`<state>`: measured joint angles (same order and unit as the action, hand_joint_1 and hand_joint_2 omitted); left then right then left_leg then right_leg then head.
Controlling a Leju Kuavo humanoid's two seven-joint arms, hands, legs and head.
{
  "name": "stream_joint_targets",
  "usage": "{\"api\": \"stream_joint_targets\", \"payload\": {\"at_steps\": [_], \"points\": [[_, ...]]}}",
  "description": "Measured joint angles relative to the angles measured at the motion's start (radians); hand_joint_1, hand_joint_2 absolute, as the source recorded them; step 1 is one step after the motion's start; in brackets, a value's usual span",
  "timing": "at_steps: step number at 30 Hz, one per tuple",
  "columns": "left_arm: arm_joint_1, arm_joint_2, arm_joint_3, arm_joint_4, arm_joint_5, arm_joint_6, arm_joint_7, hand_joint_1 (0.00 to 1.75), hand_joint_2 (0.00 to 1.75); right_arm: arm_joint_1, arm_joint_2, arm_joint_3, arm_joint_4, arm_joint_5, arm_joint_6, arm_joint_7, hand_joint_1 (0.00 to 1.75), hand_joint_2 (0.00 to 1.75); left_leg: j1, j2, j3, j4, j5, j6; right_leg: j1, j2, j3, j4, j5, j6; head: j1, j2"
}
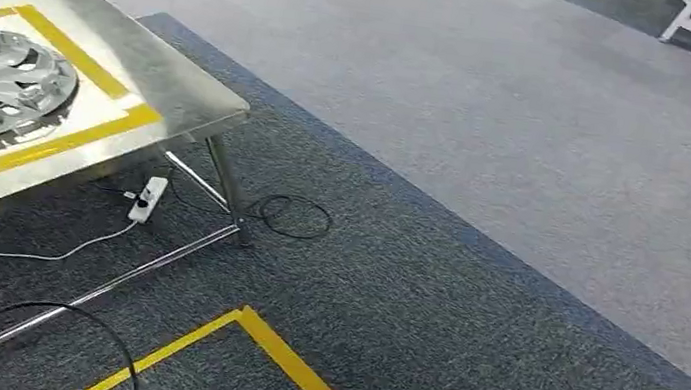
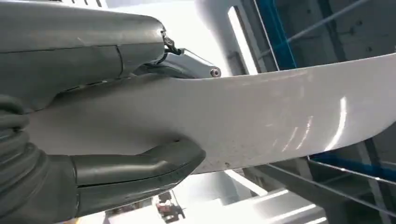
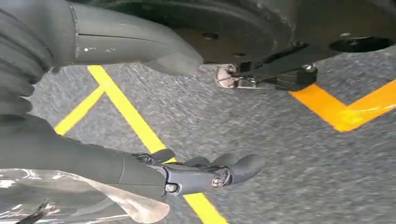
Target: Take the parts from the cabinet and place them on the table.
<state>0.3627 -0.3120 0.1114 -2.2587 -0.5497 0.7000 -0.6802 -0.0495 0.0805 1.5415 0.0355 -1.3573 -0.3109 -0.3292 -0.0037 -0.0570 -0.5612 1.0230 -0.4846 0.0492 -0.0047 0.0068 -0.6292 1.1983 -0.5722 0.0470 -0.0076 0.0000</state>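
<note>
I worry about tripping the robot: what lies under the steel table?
Under the steel table, on the carpet: a white power strip with its white cord, and a black cable loop beside the table leg. The tabletop hides whatever lies further under.

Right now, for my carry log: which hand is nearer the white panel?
Left. The left hand grips the white panel, its fingers pressed on it. The right hand hangs over grey carpet and yellow tape, away from the panel.

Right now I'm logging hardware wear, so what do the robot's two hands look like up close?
Left hand: smooth grey cover, thick grey thumb, and a shiny silver metal link with a small screw. Right hand: grey ribbed cover, grey thumb, darker fingers with small silver screws.
</note>
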Motion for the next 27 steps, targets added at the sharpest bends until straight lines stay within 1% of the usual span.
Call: {"api": "stream_joint_targets", "payload": {"at_steps": [1,2,3,4,5,6,7,8,9,10,11,12,13,14,15,16,17,18,19,20,21,22,23,24,25,26,27], "points": [[0.000,0.000,0.000,0.000,0.000,0.000,0.000,1.75,1.75,-0.001,0.000,0.000,0.000,0.000,0.000,-0.001,0.00,1.75,0.002,-0.015,0.005,0.000,-0.003,-0.004,-0.004,0.017,0.039,-0.095,0.055,0.000,0.000,0.000],[-0.001,0.001,-0.001,0.000,0.000,0.000,0.000,1.75,1.75,-0.001,0.000,0.000,0.000,-0.003,0.001,-0.006,0.00,1.75,0.002,-0.024,0.007,0.001,-0.006,-0.009,-0.009,0.061,0.066,-0.153,0.065,0.001,0.000,0.000],[-0.004,0.001,-0.001,0.000,0.002,0.000,0.000,1.75,1.75,-0.002,0.000,-0.001,-0.001,-0.020,0.002,-0.022,0.00,1.75,-0.004,-0.038,0.000,0.012,-0.009,-0.015,-0.014,0.087,0.078,-0.182,0.054,-0.002,0.000,0.000],[-0.006,0.003,-0.001,0.000,0.005,0.000,0.000,1.75,1.75,-0.004,-0.001,-0.008,-0.001,-0.042,0.006,-0.040,0.00,1.75,0.000,-0.051,-0.006,0.009,-0.005,-0.019,-0.011,0.077,0.084,-0.175,0.052,-0.011,-0.002,0.000],[-0.007,0.004,0.000,0.000,0.008,0.000,0.000,1.75,1.75,-0.008,-0.005,-0.020,-0.001,-0.068,0.017,-0.057,0.00,1.75,0.001,-0.057,-0.009,0.007,-0.002,-0.024,-0.008,0.067,0.084,-0.174,0.052,-0.016,-0.002,0.000],[-0.008,0.005,0.001,0.000,0.009,0.000,0.000,1.75,1.75,-0.010,-0.011,-0.031,-0.001,-0.087,0.029,-0.070,0.00,1.75,0.003,-0.069,-0.010,0.006,0.001,-0.029,-0.007,0.057,0.085,-0.175,0.052,-0.021,-0.002,0.000],[-0.009,0.005,0.003,0.000,0.013,0.000,0.000,1.75,1.75,-0.015,-0.013,-0.040,-0.001,-0.095,0.038,-0.079,0.00,1.75,0.001,-0.073,-0.012,0.010,-0.004,-0.033,-0.016,0.044,0.088,-0.183,0.055,-0.029,-0.003,0.000],[-0.010,0.005,0.004,0.000,0.014,0.000,0.000,1.75,1.75,-0.020,-0.018,-0.045,-0.001,-0.100,0.042,-0.084,0.00,1.75,-0.003,-0.021,-0.018,0.027,-0.014,-0.040,-0.015,0.032,0.092,-0.184,0.056,-0.034,-0.003,0.000],[-0.015,0.006,0.004,0.000,0.016,0.000,0.000,1.75,1.75,-0.023,-0.021,-0.050,-0.001,-0.102,0.046,-0.089,0.00,1.75,-0.003,0.017,-0.041,0.078,-0.044,-0.046,-0.015,0.020,0.094,-0.184,0.052,-0.041,-0.013,0.000],[-0.015,0.006,0.005,0.000,0.016,0.000,0.000,1.75,1.75,-0.024,-0.024,-0.055,-0.001,-0.104,0.048,-0.091,0.00,1.75,0.000,0.035,-0.077,0.150,-0.079,-0.051,-0.014,0.006,0.096,-0.184,0.049,-0.044,-0.012,0.000],[-0.015,0.007,0.005,0.000,0.015,0.000,0.000,1.75,1.75,-0.024,-0.027,-0.058,-0.001,-0.105,0.049,-0.092,0.00,1.75,0.002,0.042,-0.117,0.230,-0.112,-0.053,-0.012,-0.010,0.098,-0.184,0.046,-0.047,-0.013,0.000],[-0.015,0.007,0.006,0.000,0.010,0.000,0.000,1.75,1.75,-0.022,-0.028,-0.059,-0.001,-0.106,0.049,-0.092,0.00,1.75,0.004,0.044,-0.153,0.299,-0.133,-0.055,-0.012,-0.027,0.100,-0.184,0.043,-0.047,-0.013,0.000],[-0.014,0.006,0.008,0.000,0.004,0.000,0.000,1.75,1.75,-0.021,-0.029,-0.060,-0.001,-0.107,0.049,-0.091,0.00,1.75,0.006,0.045,-0.168,0.319,-0.124,-0.056,-0.012,-0.043,0.103,-0.184,0.040,-0.047,-0.013,0.000],[-0.013,0.006,0.009,0.000,-0.002,0.000,0.000,1.75,1.75,-0.022,-0.029,-0.061,-0.001,-0.107,0.048,-0.091,0.00,1.75,0.006,0.046,-0.155,0.291,-0.092,-0.055,-0.012,-0.057,0.108,-0.184,0.036,-0.046,-0.012,0.000],[-0.011,0.006,0.011,0.000,-0.007,0.000,0.000,1.75,1.75,-0.024,-0.029,-0.062,-0.001,-0.107,0.047,-0.090,0.00,1.75,0.006,0.050,-0.125,0.226,-0.048,-0.052,-0.012,-0.069,0.115,-0.184,0.032,-0.045,-0.013,0.000],[-0.007,0.004,0.014,0.000,-0.010,0.000,0.000,1.75,1.75,-0.025,-0.029,-0.061,-0.002,-0.107,0.045,-0.089,0.00,1.75,0.005,0.063,-0.084,0.140,-0.001,-0.046,-0.012,-0.079,0.123,-0.184,0.027,-0.042,-0.012,0.000],[-0.002,0.003,0.017,-0.002,-0.015,0.000,0.000,1.75,1.75,-0.026,-0.029,-0.061,-0.002,-0.108,0.044,-0.089,0.00,1.75,-0.001,0.103,-0.044,0.058,0.035,-0.035,-0.011,-0.088,0.130,-0.184,0.021,-0.038,-0.013,0.000],[-0.001,0.001,0.019,-0.003,-0.018,0.000,0.000,1.75,1.75,-0.026,-0.029,-0.062,-0.003,-0.111,0.037,-0.090,0.00,1.75,-0.014,0.139,-0.030,0.034,0.009,-0.031,-0.004,-0.100,0.130,-0.185,0.013,-0.029,-0.012,0.000],[0.000,0.000,0.020,-0.007,-0.026,0.000,0.000,1.75,1.75,-0.025,-0.029,-0.062,-0.003,-0.116,0.031,-0.094,0.00,1.75,-0.015,0.134,-0.024,0.019,0.005,-0.026,-0.003,-0.110,0.131,-0.184,0.010,-0.024,-0.017,0.000],[0.008,-0.002,0.022,-0.008,-0.027,0.000,0.000,1.75,1.75,-0.026,-0.029,-0.062,-0.004,-0.118,0.027,-0.100,0.00,1.75,-0.016,0.121,-0.029,0.018,0.005,-0.024,-0.002,-0.124,0.132,-0.187,0.009,-0.020,-0.009,0.000],[0.014,-0.004,0.024,-0.010,-0.027,0.000,0.000,1.75,1.75,-0.028,-0.029,-0.063,-0.004,-0.119,0.025,-0.108,0.00,1.75,-0.018,0.109,-0.031,0.018,0.004,-0.020,-0.003,-0.136,0.144,-0.194,0.010,-0.016,-0.010,0.000],[0.019,-0.007,0.026,-0.013,-0.028,0.001,0.000,1.75,1.75,-0.033,-0.029,-0.064,-0.004,-0.121,0.024,-0.119,0.00,1.75,-0.014,0.096,-0.027,0.010,0.007,-0.015,0.000,-0.149,0.153,-0.198,0.008,-0.011,-0.010,0.000],[0.022,-0.010,0.028,-0.017,-0.031,0.001,0.000,1.75,1.75,-0.037,-0.029,-0.065,-0.004,-0.123,0.024,-0.132,0.00,1.75,-0.004,0.087,-0.018,-0.003,0.014,-0.010,-0.006,-0.114,0.146,-0.192,-0.003,-0.004,-0.009,0.000],[0.022,-0.010,0.030,-0.019,-0.034,0.001,0.000,1.75,1.75,-0.040,-0.029,-0.069,-0.004,-0.126,0.025,-0.150,0.00,1.75,-0.002,0.079,-0.016,-0.005,0.015,-0.005,-0.006,-0.058,0.129,-0.153,-0.027,-0.003,0.000,0.000],[0.022,-0.011,0.032,-0.019,-0.034,0.001,0.000,1.75,1.75,-0.042,-0.029,-0.075,-0.004,-0.127,0.033,-0.166,0.00,1.75,-0.001,0.067,-0.018,-0.005,0.014,-0.002,-0.007,-0.027,0.087,-0.073,-0.063,-0.001,0.003,0.000],[0.023,-0.011,0.034,-0.019,-0.034,0.001,0.000,1.75,1.75,-0.042,-0.033,-0.079,-0.004,-0.130,0.040,-0.177,0.00,1.75,-0.001,0.055,-0.017,-0.005,0.013,-0.001,-0.009,-0.016,0.043,0.007,-0.093,0.001,0.005,0.000],[0.023,-0.011,0.034,-0.019,-0.034,0.000,0.000,1.75,1.75,-0.042,-0.035,-0.084,-0.004,-0.130,0.048,-0.191,0.00,1.75,-0.001,0.041,-0.017,-0.004,0.012,0.001,-0.008,-0.011,-0.004,0.082,-0.115,0.003,0.006,0.000]]}}
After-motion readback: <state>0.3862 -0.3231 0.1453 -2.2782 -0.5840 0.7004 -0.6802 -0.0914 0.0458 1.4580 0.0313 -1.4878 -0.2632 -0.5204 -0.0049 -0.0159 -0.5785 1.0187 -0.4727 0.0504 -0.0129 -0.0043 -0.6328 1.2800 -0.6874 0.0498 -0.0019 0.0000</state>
